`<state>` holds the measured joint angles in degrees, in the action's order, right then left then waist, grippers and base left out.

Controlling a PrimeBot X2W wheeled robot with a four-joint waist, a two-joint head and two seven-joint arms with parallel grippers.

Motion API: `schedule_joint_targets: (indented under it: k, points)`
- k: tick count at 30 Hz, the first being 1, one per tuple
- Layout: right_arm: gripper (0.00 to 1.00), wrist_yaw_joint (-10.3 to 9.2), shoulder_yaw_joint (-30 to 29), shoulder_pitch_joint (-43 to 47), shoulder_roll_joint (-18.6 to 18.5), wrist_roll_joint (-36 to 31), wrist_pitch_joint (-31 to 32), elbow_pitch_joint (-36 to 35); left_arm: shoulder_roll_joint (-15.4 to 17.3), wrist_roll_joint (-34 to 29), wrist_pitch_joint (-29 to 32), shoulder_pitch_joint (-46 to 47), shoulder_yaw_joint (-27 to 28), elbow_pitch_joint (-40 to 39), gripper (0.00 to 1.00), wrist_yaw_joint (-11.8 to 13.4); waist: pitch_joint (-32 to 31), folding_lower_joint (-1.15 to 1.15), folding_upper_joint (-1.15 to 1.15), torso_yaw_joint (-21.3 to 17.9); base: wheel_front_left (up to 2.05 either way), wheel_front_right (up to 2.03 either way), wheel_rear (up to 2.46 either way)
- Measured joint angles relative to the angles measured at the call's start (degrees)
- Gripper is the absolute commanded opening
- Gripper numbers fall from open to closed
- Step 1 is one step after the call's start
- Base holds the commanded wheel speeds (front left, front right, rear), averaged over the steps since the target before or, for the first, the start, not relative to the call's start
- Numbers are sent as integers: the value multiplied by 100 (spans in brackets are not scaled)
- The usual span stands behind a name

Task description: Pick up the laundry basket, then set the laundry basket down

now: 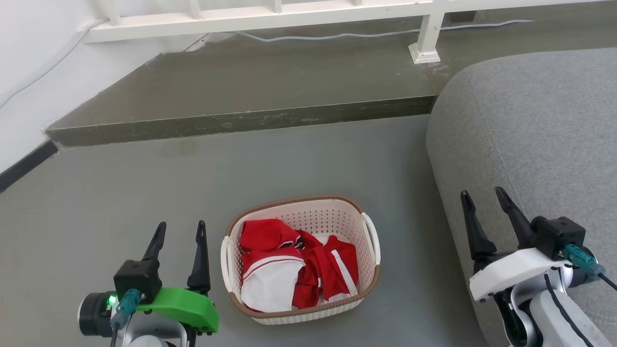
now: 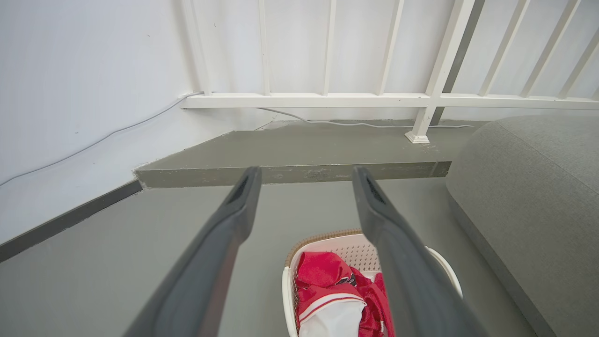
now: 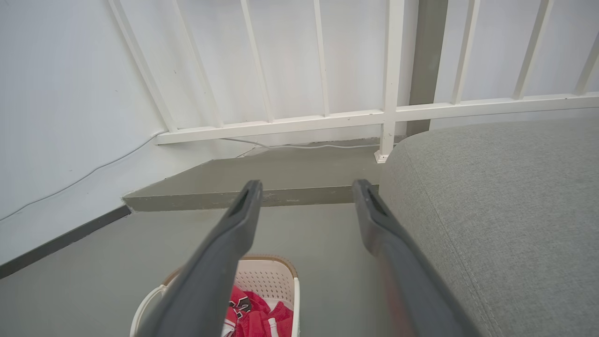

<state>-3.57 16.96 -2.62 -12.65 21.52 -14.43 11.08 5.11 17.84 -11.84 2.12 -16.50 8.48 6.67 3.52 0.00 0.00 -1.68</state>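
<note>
The laundry basket (image 1: 318, 215) stands on the grey floor, cream-white and perforated with a brown rim and white side handles, holding red and white clothes (image 1: 294, 262). My left gripper (image 1: 180, 230) is open just left of the basket, apart from it. Well to the basket's right, my right gripper (image 1: 483, 198) is open in front of the grey sofa. In the left wrist view the basket (image 2: 348, 248) lies low between and behind the open fingers (image 2: 241, 206). The right wrist view has the basket (image 3: 266, 278) at the bottom, partly behind the left finger (image 3: 234, 229).
A raised grey step (image 1: 250, 91) runs across the back, with a white railing (image 1: 270, 17) and a cable (image 1: 366, 33) on it. A grey sofa (image 1: 535, 130) fills the right side. A white wall (image 1: 29, 62) with a dark skirting stands at the left.
</note>
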Motion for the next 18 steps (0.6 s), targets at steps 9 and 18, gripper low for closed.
schedule_joint_targets:
  k: [9,18]
  points:
    - [0,1,44,232,135,-11,19,218,-63,-4,27,-90,-51,215,0,-11,7,0,0,-2,0,0,0]
    - [0,56,-31,296,191,387,38,209,-69,379,27,-155,-34,193,0,-65,-21,0,0,12,0,0,0]
